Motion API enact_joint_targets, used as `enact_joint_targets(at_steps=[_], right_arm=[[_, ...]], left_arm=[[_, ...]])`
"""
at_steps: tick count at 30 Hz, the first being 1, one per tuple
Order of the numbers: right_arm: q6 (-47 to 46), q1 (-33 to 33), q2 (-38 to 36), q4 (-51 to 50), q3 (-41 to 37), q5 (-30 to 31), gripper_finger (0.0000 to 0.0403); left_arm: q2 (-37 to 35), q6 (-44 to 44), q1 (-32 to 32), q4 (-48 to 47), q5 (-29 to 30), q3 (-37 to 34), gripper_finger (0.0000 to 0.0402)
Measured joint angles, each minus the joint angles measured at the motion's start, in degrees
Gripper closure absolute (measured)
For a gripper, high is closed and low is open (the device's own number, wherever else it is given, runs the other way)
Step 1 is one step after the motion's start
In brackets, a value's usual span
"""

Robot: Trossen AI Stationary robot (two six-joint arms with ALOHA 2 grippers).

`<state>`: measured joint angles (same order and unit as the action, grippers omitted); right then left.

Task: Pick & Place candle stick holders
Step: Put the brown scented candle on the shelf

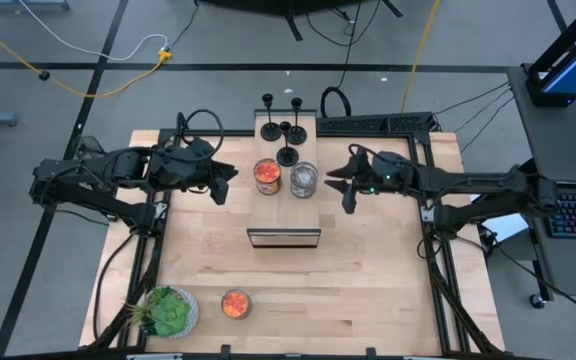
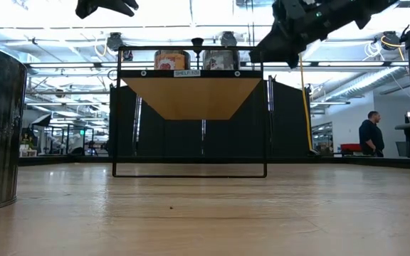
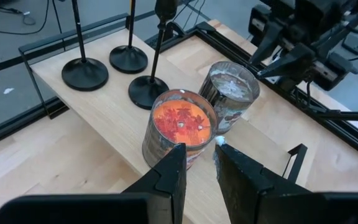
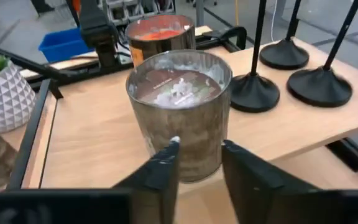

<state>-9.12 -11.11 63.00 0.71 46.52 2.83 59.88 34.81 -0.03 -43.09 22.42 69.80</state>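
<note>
In the high view, three candle stick holders (image 1: 285, 128) are seen standing on a raised wooden shelf (image 1: 271, 190) at the upper centre of the frame, with an orange candle jar (image 1: 267, 176) and a grey candle jar (image 1: 304, 180) just below them. The left gripper (image 1: 223, 183) is placed left of the shelf, the right gripper (image 1: 347, 186) right of it; nothing is held by either.

In the low view, the shelf is seen edge-on at upper centre, with both arms above it.

In the left wrist view, the left fingers (image 3: 169, 177) are shown nearly together and empty, before the orange jar.

In the right wrist view, the right fingers (image 4: 160, 168) are shown narrowly apart and empty, before the grey jar.

The approach step is judged to be in hand. For the next move, the right fingers would need to be carried onto the grey jar.
</note>
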Motion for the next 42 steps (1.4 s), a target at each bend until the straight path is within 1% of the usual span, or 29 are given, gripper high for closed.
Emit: enact_joint_targets(at_steps=[3,6,9,21,32,39,42], right_arm=[[-1.15,0.00,0.64,2.63,-1.68,-0.22,0.0335],[-1.57,-0.04,1.06,4.46,-2.21,-2.11,0.0371],[-1.78,-0.02,2.02,5.30,-2.51,-3.16,0.0397],[-2.24,-0.04,6.34,10.22,-2.54,-3.10,0.0400],[-2.22,-0.04,6.38,11.73,-2.54,-2.97,0.0402],[-2.22,-0.04,8.76,15.45,-2.51,-3.06,0.0402],[-2.08,-0.06,9.21,14.44,-2.53,-3.06,0.0402]], left_arm=[[0.00,0.00,0.00,0.00,0.06,0.00,0.0311],[0.00,0.04,0.00,0.04,0.10,0.00,0.0311],[0.00,0.07,-0.02,0.07,0.13,0.00,0.0311],[0.00,0.16,0.00,0.07,0.15,0.00,0.0311],[0.00,0.01,0.00,0.07,0.17,0.00,0.0311],[0.02,0.06,-0.04,0.09,0.15,0.00,0.0311],[0.02,0.10,-0.04,0.09,0.14,0.00,0.0311]])
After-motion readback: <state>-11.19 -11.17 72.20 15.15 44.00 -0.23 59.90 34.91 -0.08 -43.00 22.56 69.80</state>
